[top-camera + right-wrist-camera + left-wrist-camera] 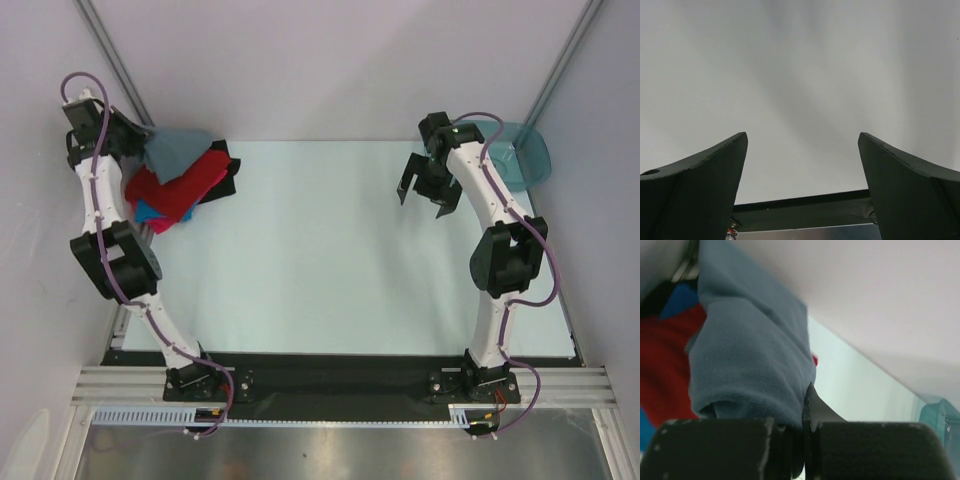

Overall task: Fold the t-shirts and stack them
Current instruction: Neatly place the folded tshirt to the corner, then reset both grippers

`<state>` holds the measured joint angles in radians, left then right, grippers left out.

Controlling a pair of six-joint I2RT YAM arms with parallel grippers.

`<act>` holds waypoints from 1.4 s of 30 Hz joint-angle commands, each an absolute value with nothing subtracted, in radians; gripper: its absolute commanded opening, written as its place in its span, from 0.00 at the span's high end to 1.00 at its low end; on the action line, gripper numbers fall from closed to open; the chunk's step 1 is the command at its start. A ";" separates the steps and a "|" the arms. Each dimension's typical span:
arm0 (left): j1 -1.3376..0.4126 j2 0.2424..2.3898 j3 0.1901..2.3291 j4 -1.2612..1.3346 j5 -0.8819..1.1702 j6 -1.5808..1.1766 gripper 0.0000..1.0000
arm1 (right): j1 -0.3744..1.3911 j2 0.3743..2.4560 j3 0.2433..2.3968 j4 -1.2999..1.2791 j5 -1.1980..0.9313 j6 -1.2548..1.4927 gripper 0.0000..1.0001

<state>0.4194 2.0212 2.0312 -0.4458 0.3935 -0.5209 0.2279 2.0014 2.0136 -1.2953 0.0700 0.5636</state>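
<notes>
L hand (804,440) clamped on grey-blue t-shirt (750,355), cloth draping over t-shirt pile (185,190) at far-left corner of worktop (330,270). R hand (430,190) fingers apart, holding nothing, well apart at far right. Next L hand prob. opens, letting t-shirt go onto pile; L arm far nearer.

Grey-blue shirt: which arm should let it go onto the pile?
Left, likely. The left tool is shut on the grey-blue shirt at the pile; the right tool hangs open and empty across the table, by the teal tub.
</notes>
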 commanded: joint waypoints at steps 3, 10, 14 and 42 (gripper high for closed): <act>0.413 1.787 1.795 -0.443 0.313 -0.491 0.99 | 0.236 2.003 2.000 -1.279 0.034 0.554 0.01; 0.411 1.726 1.753 -0.574 0.206 -0.456 0.07 | 0.256 1.982 1.944 -1.266 0.018 0.545 0.01; 0.411 1.724 1.767 -0.623 0.175 -0.448 0.00 | 0.261 1.954 1.888 -1.243 0.009 0.543 0.01; 0.164 1.370 1.642 -0.703 0.276 -0.480 0.00 | 0.340 1.927 1.807 -1.166 0.009 0.506 0.01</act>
